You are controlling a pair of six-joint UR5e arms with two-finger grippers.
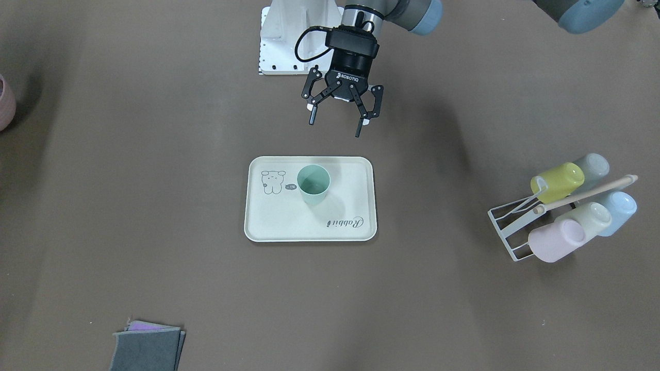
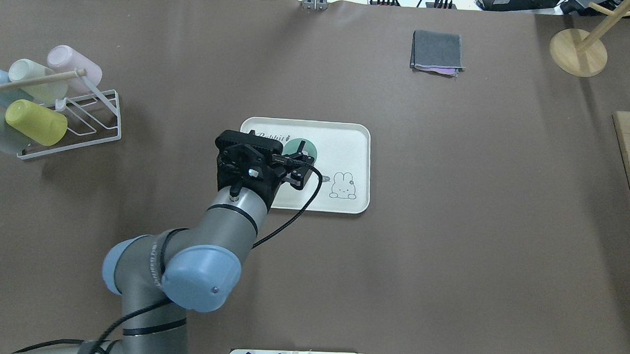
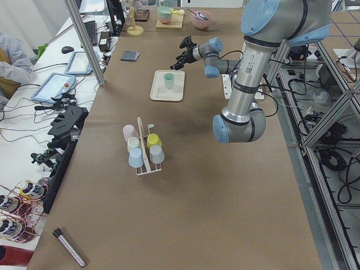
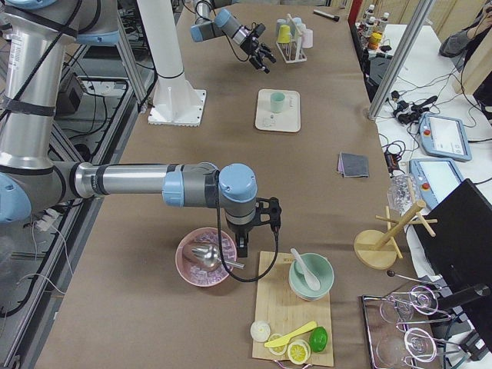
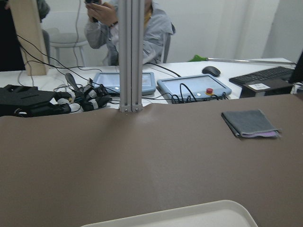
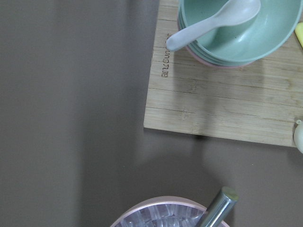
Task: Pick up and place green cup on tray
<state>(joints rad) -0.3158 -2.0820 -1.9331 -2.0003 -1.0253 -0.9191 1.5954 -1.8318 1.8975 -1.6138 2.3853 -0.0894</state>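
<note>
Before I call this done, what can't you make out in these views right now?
- Green cup: in the overhead view, the left gripper covers much of it.
- Tray: the left wrist view shows only its rim, cut by the bottom edge; the cup is out of frame.
- Right gripper: seen only in exterior right, too small to tell open or shut.

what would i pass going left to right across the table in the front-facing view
pink bowl at the edge -> folded grey cloths -> tray with the green cup standing on it -> wire cup rack
</note>
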